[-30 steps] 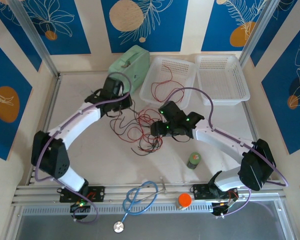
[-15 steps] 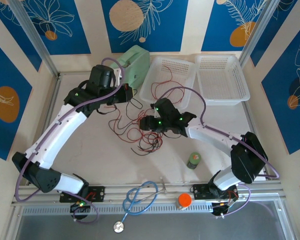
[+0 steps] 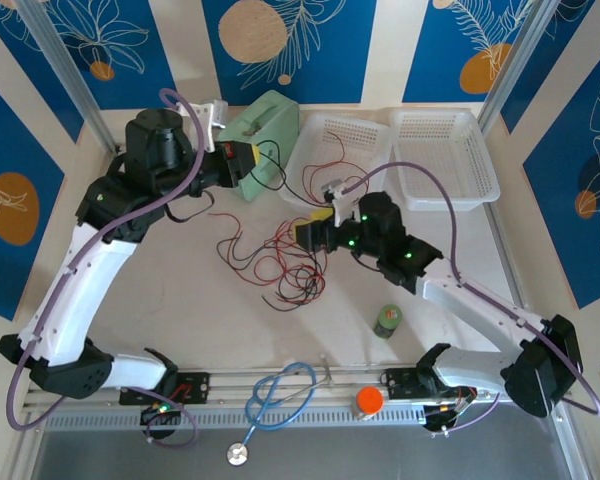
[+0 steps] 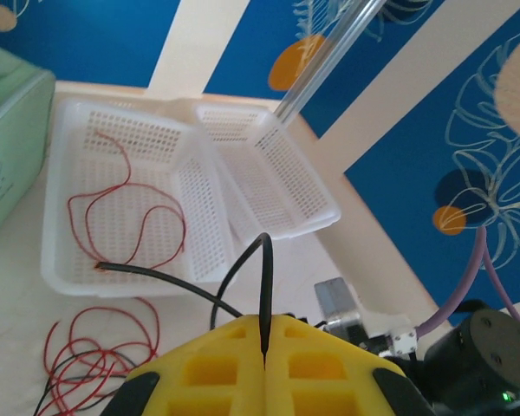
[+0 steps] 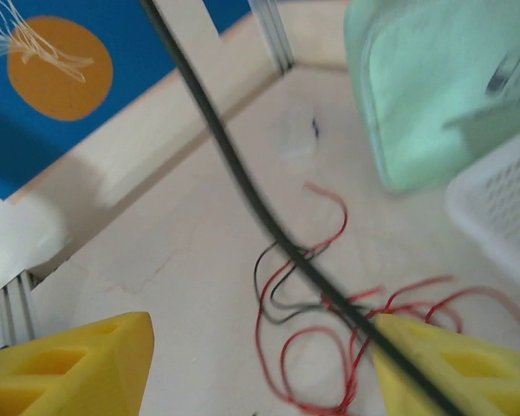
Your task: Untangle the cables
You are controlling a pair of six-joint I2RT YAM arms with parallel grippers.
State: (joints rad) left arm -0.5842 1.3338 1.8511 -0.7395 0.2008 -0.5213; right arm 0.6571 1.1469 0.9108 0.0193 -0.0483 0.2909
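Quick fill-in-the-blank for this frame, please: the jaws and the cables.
1. The jaws of the left gripper are shut on a cable whose colour is ___.
2. The jaws of the right gripper stand ___.
3. Part of the red cable lies inside a white ___.

Missing words: black; open; basket.
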